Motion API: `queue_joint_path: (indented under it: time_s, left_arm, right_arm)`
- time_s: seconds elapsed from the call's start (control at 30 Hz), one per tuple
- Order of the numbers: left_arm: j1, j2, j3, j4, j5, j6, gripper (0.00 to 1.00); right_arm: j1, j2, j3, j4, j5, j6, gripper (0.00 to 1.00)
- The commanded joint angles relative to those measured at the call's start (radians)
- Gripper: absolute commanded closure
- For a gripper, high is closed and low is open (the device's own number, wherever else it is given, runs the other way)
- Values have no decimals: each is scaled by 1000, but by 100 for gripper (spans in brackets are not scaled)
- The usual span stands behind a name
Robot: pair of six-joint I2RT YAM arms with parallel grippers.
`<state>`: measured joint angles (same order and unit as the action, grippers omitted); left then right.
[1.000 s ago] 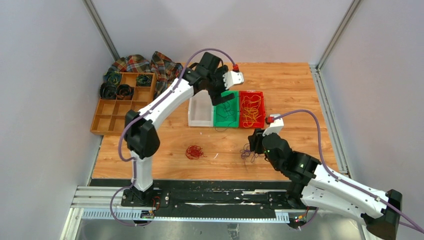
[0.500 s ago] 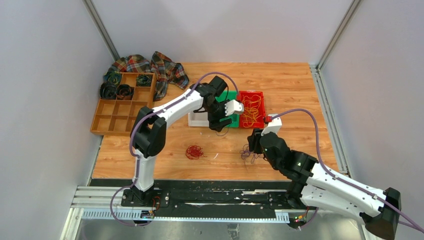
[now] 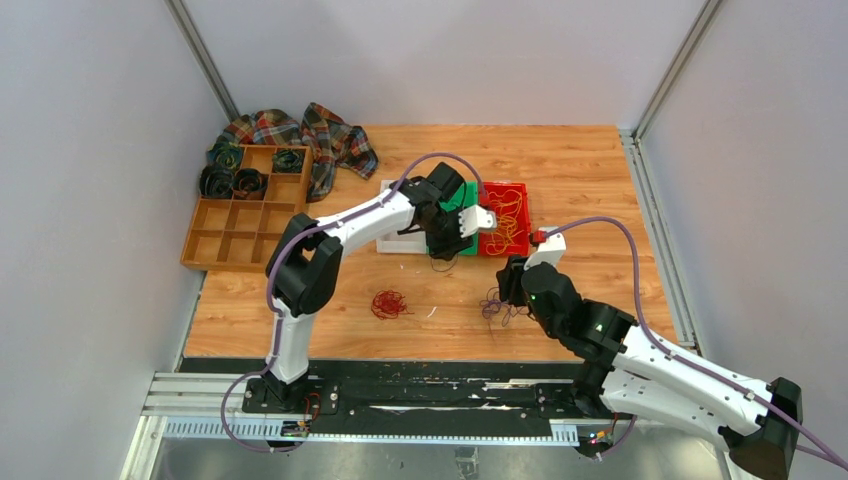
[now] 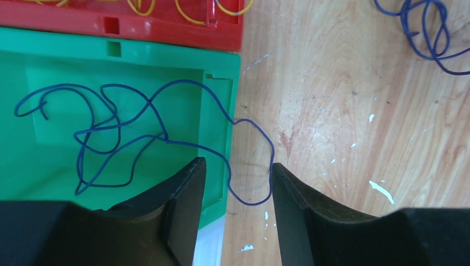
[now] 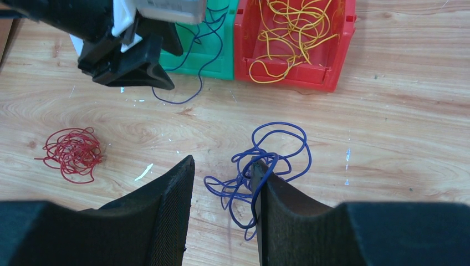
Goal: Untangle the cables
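We find the left gripper [image 4: 235, 177] lowered to the green bin [image 4: 216, 72].
Its jaws are narrower than before, still apart around a blue cable [image 4: 166, 139] loop. The right gripper [image 5: 224, 188] is unmoved, half open at the tangle [image 5: 277, 148].

Left gripper [image 4: 237, 169] lower, jaws narrower

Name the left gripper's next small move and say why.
Probably close the left gripper on the blue cable. Most of that cable lies in the green bin, but one loop spills over the bin's rim onto the table and sits right between the open jaws. Pinching it there would likely let the arm lift the stray loop into the bin.
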<state>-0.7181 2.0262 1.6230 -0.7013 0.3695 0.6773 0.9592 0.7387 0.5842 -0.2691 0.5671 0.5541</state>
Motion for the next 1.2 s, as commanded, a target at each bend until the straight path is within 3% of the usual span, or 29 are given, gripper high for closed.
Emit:
queue_joint_path:
  time_s: [0.0,0.1,0.3,0.37,0.7,1.03,1.17]
  left_arm:
    - [-27,-3,-77,65,-43,18,50]
    - [-42,-5,-109,110,-76,27,52]
    - [-55,-1,-86,171,-170,-18,92]
    - [-55,-23,-66,155,-175,-15,99]
    - [-44,-65,193,-80,-137,21,99]
    - [22,175,574,-66,-199,-52,99]
    - [44,183,554,66,-243,-8,99]
  right_arm:
    - [-16,-11,2,-7,4,12,58]
    - [-19,-5,7,-10,0,12,58]
    - [-22,1,5,-10,-7,58,58]
    - [-23,1,1,-9,-20,73,58]
    - [-28,52,75,-53,-58,89,60]
    - [-28,87,197,-173,-82,84,61]
    - [-27,74,178,-173,-76,105,61]
